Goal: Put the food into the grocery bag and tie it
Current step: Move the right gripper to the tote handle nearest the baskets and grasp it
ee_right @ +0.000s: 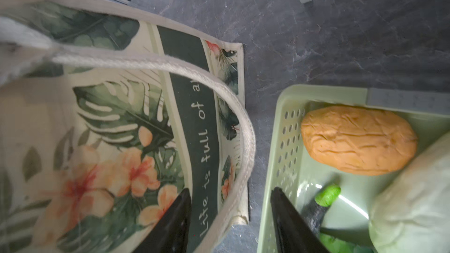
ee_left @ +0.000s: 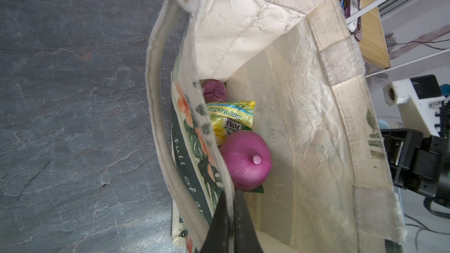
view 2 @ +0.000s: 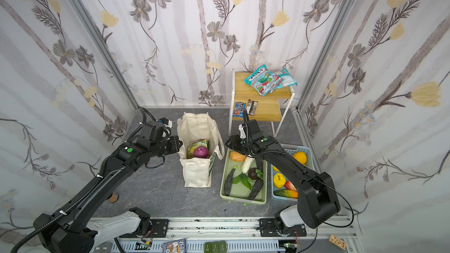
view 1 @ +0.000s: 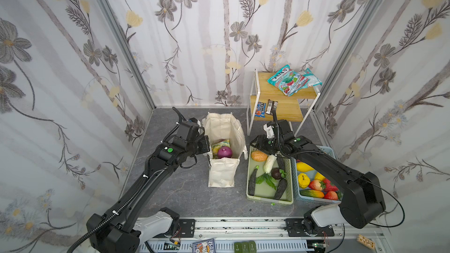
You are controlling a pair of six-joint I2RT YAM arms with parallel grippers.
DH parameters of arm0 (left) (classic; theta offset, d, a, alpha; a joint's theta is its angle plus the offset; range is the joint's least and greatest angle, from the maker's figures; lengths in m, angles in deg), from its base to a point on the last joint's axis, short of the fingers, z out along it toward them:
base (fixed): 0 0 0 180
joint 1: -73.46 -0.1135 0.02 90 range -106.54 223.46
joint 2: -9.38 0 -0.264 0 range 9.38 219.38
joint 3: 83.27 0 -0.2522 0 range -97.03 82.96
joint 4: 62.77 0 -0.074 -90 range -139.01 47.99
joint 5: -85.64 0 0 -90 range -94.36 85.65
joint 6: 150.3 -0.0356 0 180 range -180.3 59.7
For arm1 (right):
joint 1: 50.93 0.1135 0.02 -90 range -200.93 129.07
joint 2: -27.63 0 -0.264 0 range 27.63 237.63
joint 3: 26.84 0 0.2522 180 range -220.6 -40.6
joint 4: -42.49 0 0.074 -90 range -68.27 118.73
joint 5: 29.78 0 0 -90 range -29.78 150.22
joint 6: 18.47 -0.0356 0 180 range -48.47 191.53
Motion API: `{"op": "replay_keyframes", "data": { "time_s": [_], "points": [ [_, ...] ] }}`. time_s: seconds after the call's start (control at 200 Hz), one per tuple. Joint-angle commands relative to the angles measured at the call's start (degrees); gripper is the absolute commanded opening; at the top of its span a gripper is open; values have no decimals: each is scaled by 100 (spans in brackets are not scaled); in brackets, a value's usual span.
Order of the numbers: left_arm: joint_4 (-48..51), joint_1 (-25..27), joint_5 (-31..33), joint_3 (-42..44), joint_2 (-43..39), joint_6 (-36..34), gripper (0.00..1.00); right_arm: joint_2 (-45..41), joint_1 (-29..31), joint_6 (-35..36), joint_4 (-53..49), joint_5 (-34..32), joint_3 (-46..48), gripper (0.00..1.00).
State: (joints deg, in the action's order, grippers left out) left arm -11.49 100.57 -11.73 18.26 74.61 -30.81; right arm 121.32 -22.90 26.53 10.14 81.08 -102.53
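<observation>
Grey slate tabletop [view 1: 185,191]: your left claw [ee_left: 230,192] is pinched tight on the bag [view 1: 222,174] rim; your right claw [ee_right: 229,189] stands half-wide astride a strap [ee_right: 170,63]. Inside the upright bag lie onion [view 1: 224,152] and packet [ee_left: 231,115].

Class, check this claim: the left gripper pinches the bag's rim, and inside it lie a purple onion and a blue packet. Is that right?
No. The packet is yellow-green, not blue; the left wrist view shows it. The left gripper does pinch the rim of the bag, with a purple onion inside.
</observation>
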Motion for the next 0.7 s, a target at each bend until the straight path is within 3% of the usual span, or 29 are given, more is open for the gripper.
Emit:
{"op": "replay_keyframes", "data": {
  "time_s": [0.0, 0.435, 0.694],
  "points": [
    [26, -30, 39, 35, -59, -32, 0, 381, 27, -63, 669, 38, -109, 51],
    [121, -174, 123, 195, -265, 29, 0, 1461, 303, 485, 597, -173, -679, 53],
    [133, -169, 122, 204, -292, 65, 0, 1696, 454, 603, 565, -403, -656, 49]
  ]
}}
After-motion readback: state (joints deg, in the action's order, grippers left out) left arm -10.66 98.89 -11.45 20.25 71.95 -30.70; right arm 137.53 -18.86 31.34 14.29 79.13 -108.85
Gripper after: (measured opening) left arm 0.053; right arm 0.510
